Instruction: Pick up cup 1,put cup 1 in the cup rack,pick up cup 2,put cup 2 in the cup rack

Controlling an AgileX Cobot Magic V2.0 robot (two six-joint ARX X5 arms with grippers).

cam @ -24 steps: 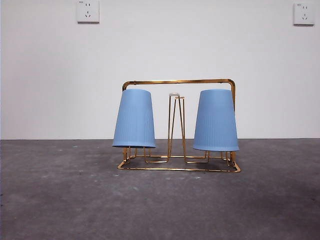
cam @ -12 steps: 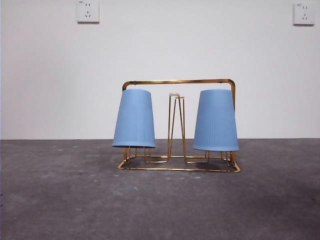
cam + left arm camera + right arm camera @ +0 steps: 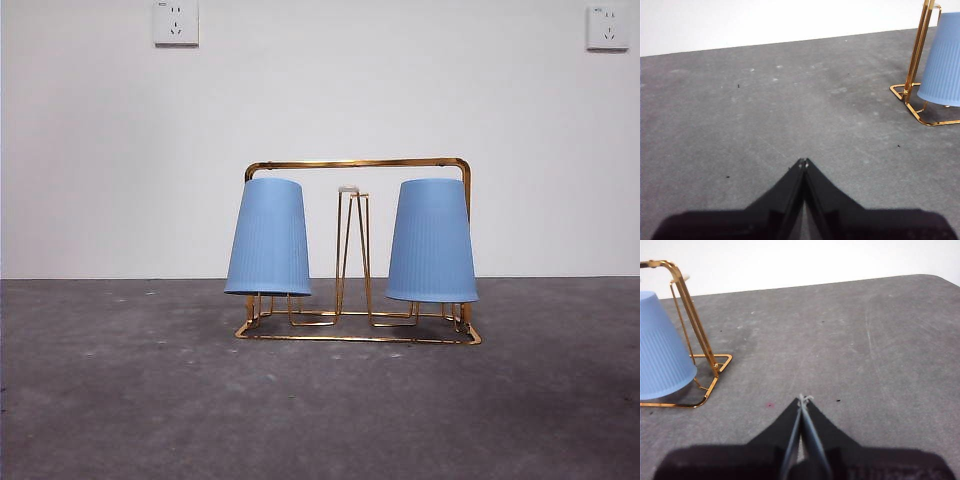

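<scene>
1. We see the gold-coloured wire cup rack [image 3: 357, 250] standing upright on the grey table [image 3: 120, 400], its rectangular base flat on the surface and its long axis running across the front view, side to side.
2. Its arched handle frame spans the top, and a narrow hairpin peg [image 3: 352, 250] with a pale tip stands bare in the middle, pointing straight up.
3. The pale blue ribbed tapered cup on the left of the front view [image 3: 268, 238] hangs upside down over a peg, mouth downward and narrow end up, its long axis near vertical with a slight lean.
4. The matching blue cup on the right of that view [image 3: 432, 242] sits the same way, mouth down and held just above the base wires.
5. Our left claw [image 3: 803, 162] hovers low over bare table, jaws pressed together and gripping nothing, with one end of the rack off to its side.
6. Our right claw [image 3: 803, 399] is likewise closed tip to tip and empty, well apart from the rack's other end.
7. Two white wall sockets [image 3: 176, 22] sit high on the white wall behind.
</scene>
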